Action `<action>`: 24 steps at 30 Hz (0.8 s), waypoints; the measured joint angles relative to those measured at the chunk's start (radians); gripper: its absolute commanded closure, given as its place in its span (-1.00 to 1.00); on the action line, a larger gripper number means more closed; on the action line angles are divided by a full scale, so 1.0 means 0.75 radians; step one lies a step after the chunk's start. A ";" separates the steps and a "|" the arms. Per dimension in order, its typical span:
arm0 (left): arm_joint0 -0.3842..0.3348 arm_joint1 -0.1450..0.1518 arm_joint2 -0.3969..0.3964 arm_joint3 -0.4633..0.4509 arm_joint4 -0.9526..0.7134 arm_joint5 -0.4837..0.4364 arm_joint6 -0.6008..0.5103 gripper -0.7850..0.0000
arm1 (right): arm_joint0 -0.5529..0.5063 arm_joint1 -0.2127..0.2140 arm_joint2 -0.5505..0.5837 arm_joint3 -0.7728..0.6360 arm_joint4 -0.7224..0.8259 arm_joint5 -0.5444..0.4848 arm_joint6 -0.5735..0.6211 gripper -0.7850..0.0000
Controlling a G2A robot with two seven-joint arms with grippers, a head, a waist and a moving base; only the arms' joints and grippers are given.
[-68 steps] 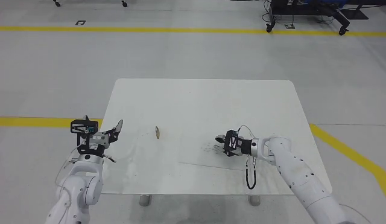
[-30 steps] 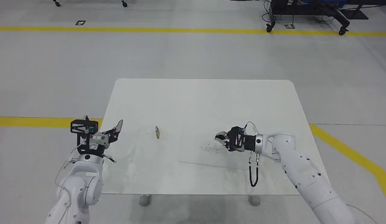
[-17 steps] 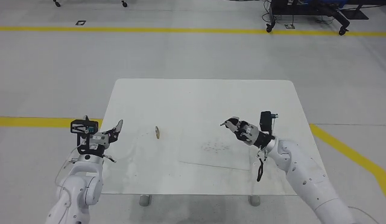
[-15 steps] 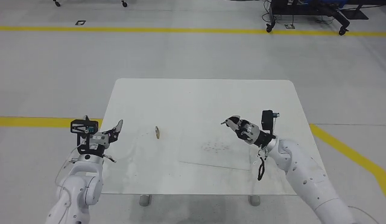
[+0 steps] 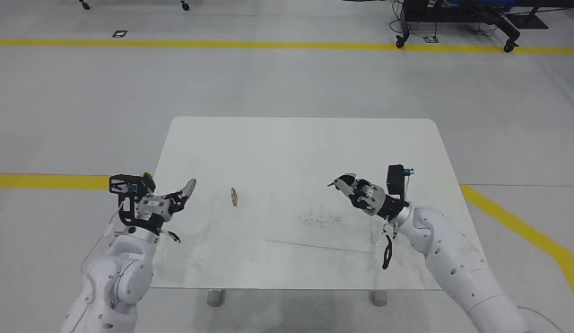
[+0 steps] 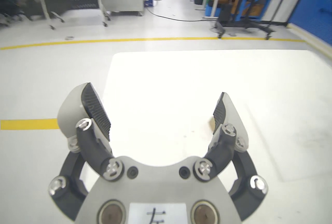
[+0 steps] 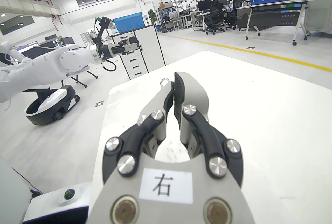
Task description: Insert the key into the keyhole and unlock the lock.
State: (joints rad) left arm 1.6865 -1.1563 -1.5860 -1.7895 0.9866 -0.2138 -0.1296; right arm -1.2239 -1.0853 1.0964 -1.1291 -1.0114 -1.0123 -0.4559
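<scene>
A small brass lock (image 5: 234, 197) lies on the white table (image 5: 296, 144), left of the middle. My left gripper (image 5: 186, 189) hovers at the table's left edge, a short way from the lock, open and with nothing in it (image 6: 155, 95). In the left wrist view one finger hides most of the lock (image 6: 212, 122). Right of the middle, my right gripper (image 5: 337, 182) is held above the table. It is shut (image 7: 173, 82) on the key (image 7: 164, 82), whose metal ring pokes out past the fingertips.
Faint scuff marks (image 5: 314, 216) mark the table in front of the right gripper. A thin seam (image 5: 305, 243) runs across the front part of the tabletop. Yellow floor lines (image 5: 54, 181) pass on both sides of the table.
My right gripper rose from the tabletop with the key and turned to point toward the table's far left. My left gripper shifted slightly right, closer to the lock.
</scene>
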 measured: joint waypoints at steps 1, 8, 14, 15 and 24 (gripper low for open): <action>-0.018 -0.001 0.019 -0.001 -0.052 -0.028 -0.036 -1.00 | 0.000 0.000 0.000 0.000 0.000 0.000 0.000 1.00; -0.221 -0.023 0.213 0.056 -0.516 -0.158 -0.344 -1.00 | 0.000 0.000 0.000 0.000 0.000 0.000 0.000 1.00; -0.247 -0.024 0.225 0.063 -0.584 -0.156 -0.385 -1.00 | 0.000 0.000 0.000 0.000 0.000 0.000 0.000 1.00; -0.247 -0.024 0.225 0.063 -0.584 -0.156 -0.385 -1.00 | 0.000 0.000 0.000 0.000 0.000 0.000 0.000 1.00; -0.239 -0.026 0.236 0.072 -0.624 -0.168 -0.389 -1.00 | 0.000 0.000 0.000 0.000 0.000 0.000 0.000 1.00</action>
State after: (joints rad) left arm 1.5070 -1.1757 -1.4087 -1.7355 0.5189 -0.3402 -0.4217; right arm -1.2239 -1.0853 1.0964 -1.1291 -1.0114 -1.0123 -0.4559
